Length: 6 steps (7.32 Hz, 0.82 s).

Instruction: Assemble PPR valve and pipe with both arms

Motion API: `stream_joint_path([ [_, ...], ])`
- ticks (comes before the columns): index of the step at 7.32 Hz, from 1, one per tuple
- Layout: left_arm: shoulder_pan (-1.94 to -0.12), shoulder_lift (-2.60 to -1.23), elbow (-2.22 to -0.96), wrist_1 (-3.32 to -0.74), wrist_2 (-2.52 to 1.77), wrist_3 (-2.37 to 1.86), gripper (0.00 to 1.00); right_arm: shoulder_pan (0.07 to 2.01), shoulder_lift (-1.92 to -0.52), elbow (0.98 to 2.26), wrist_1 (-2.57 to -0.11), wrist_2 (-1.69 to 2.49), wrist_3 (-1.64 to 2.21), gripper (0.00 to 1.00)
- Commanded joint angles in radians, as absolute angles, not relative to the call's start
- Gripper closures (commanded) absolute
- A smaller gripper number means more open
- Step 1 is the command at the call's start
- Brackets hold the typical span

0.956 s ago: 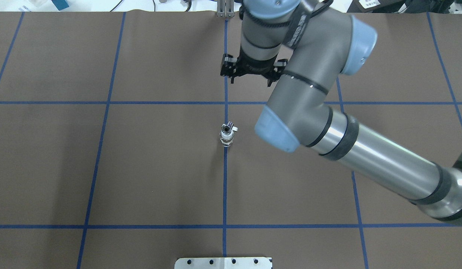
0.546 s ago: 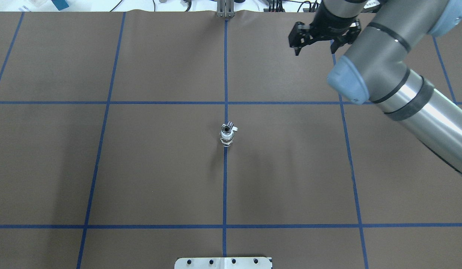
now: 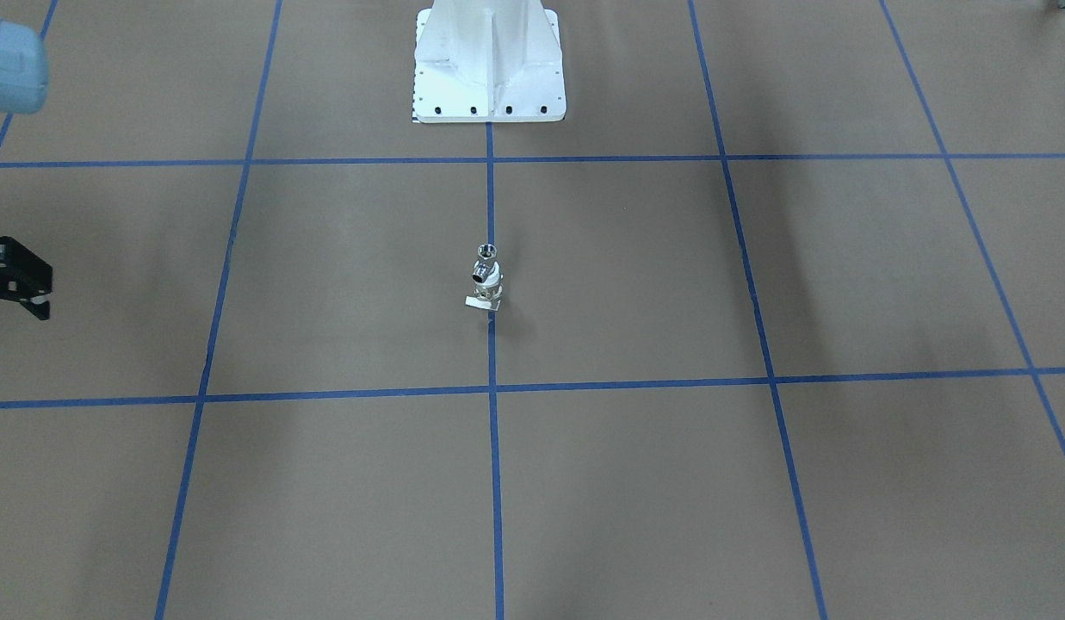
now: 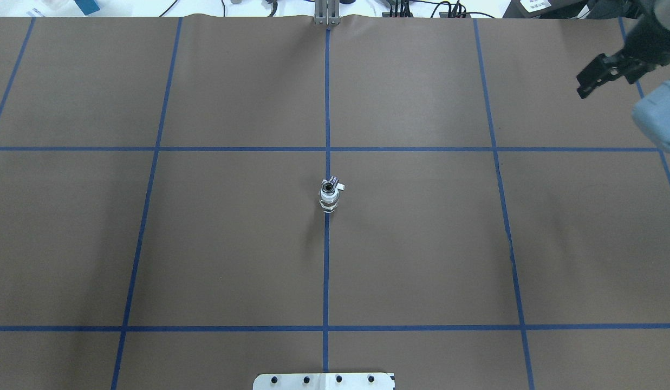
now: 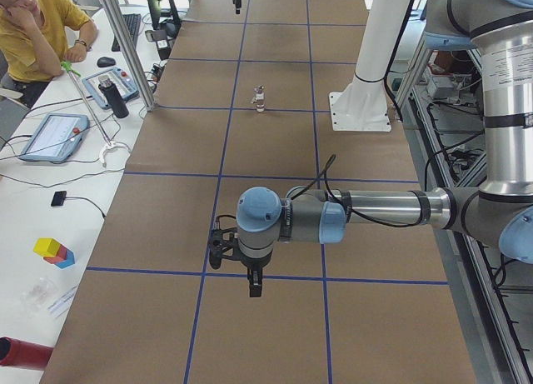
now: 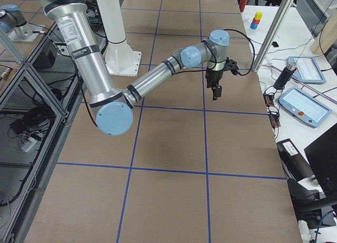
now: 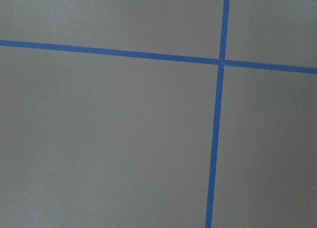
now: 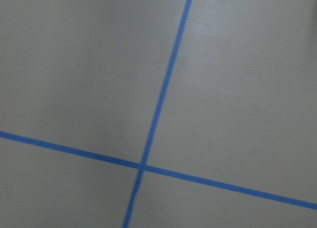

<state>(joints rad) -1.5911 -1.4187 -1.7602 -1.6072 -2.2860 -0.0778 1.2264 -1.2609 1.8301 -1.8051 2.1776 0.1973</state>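
A long table covered in brown paper and marked into squares by blue tape lines fills every view, with the white pedestal base on its near edge at the robot and an operator in a yellow shirt seated at a side desk off the far side. At the middle of the table, right on the centre tape line, the PPR valve and the pipe sit joined as one small piece. It appears to stand on end, its long axis roughly vertical, with a round open silver end facing up. A flat tab sticks out of it toward the right. The piece is too small to show just where the valve ends and the pipe begins. Nothing touches it. The right gripper hangs fingers-down over the far right part of the table, well apart from the piece. Only part of it shows at the edges of the overhead and front views, but its fingers are spread. The left gripper hangs fingers-down over the left end of the table near a tape crossing, also well apart; it shows only in a side view, so its state cannot be told. Each wrist camera shows only brown paper and one tape crossing.
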Motion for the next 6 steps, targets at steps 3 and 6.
stream_joint_path([
  [3, -1.528, -1.443, -1.763, -1.609, -2.272, -0.086, 0.00, 1.388, -1.553, 1.836, -1.801, 2.210, -0.022, 0.00],
  [6, -1.526, -1.430, -1.766, -1.614, -2.284, -0.084, 0.00, 1.439, -1.690, 1.830, -1.679, 2.210, -0.018, 0.00],
])
